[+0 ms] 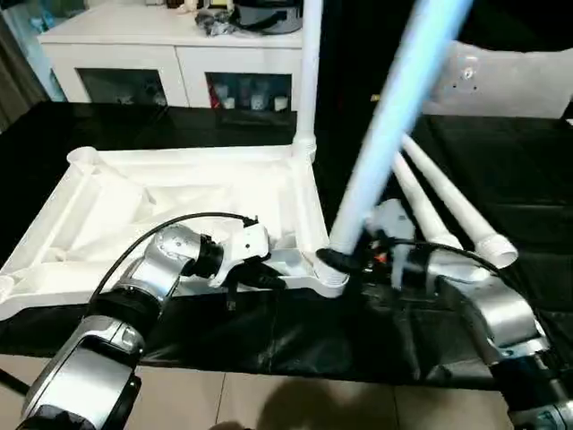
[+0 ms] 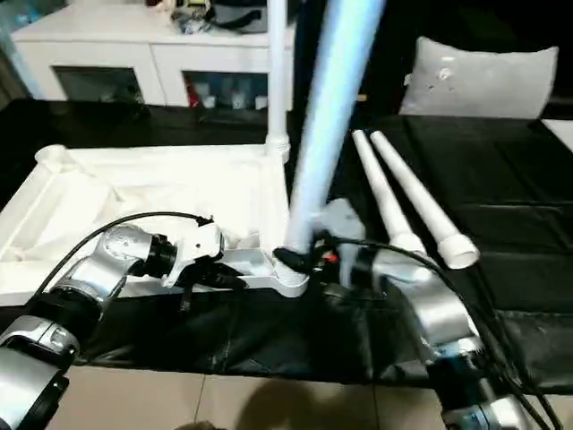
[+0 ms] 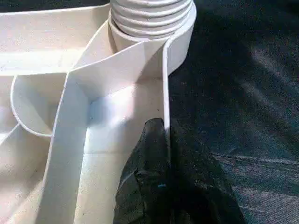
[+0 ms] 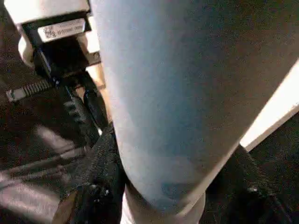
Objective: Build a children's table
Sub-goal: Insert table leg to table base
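A: Although the leg [image 1: 394,116] in the right gripper [image 1: 345,260] already has its foot at the near right corner socket [image 1: 329,276] of the tabletop [image 1: 179,219], it leans up and away toward the robot's right instead of standing plumb.

B: So the coming move turns on that lean?

A: I judge so. The socket lies directly under the gripper, and the leg's long axis has to tip back toward the tabletop until it matches the 1 leg [image 1: 309,72] already upright in the far right corner. The right arm is the nearer one and holds the leg low, its fingers closed around the tube.

B: And the left gripper [image 1: 260,278]?

A: It is pinched on the tabletop's near edge wall, just beside that same socket, steadying the upturned tabletop on the black table [image 1: 501,170]. 2 spare legs [image 1: 443,202] lie side by side toward the table's right edge, flared ends nearest the robot.

B: What do the wrist views add?

A: The left wrist view shows 1 black finger [image 3: 156,154] flat against the inner face of the rim, and the ridged base of the leg [image 3: 149,16] sitting in the socket, which the head views hide behind the gripper. The right wrist view shows the tube close up, but not how deep it sits.
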